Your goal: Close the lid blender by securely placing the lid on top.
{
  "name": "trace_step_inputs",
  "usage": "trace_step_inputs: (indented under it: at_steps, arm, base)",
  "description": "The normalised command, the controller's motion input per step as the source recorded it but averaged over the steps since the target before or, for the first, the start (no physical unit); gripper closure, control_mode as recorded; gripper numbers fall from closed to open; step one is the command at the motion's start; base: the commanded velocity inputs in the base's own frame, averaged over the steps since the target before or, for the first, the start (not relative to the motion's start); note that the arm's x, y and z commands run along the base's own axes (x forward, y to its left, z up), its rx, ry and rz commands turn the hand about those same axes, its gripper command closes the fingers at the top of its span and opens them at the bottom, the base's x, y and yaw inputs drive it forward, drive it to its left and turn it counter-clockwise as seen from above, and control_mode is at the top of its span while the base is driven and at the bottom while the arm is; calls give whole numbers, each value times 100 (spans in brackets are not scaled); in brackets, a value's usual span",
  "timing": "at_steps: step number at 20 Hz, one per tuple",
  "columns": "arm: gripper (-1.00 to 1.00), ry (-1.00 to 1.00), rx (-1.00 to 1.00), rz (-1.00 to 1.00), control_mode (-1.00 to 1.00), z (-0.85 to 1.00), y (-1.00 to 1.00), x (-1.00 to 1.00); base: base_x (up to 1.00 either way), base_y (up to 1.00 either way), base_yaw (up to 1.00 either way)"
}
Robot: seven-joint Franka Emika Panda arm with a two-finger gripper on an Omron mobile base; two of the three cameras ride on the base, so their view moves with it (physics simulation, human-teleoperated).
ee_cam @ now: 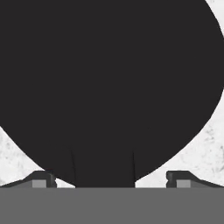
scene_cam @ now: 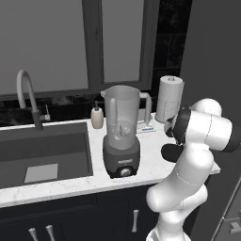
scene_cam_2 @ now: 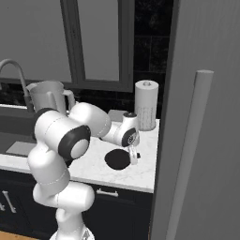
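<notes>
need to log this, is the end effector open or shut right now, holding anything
End effector: open, fingertips spread wide just above the black lid lying on the counter; holding nothing.

Lid (ee_cam: 105, 87) edges beyond hand view frame

The white marble counter (scene_cam: 70, 186) carries everything here. Directly under the gripper (scene_cam_2: 133, 158) the flat black lid (scene_cam_2: 117, 159) lies on the stone, near the counter's front edge. Beyond the gripper, at the back of the counter, stands the white paper towel roll (scene_cam_2: 146, 104). To the gripper's left the blender (scene_cam: 121, 136) stands upright on its dark grey base, its jar uncovered. Behind the blender sit a small beige soap bottle (scene_cam: 97, 116) and a flat white item (scene_cam: 146, 128). Farther left still, a dark sink (scene_cam: 44, 153) is sunk into the counter.
</notes>
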Motion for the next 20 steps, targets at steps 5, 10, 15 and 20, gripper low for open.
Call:
trace_step_inputs:
  at_steps: [5, 10, 15, 20]
  arm:
    - [-100, 1, 0, 4, -100, -14, 0, -6]
    - [100, 0, 0, 2, -100, -18, 0, 1]
    - [100, 0, 1, 0, -100, 0, 2, 0]
    - [100, -1, 1, 0, -100, 6, 4, -1]
  base:
    - [0, 0, 0]
    - [0, 0, 0]
    - [0, 0, 0]
    - [0, 0, 0]
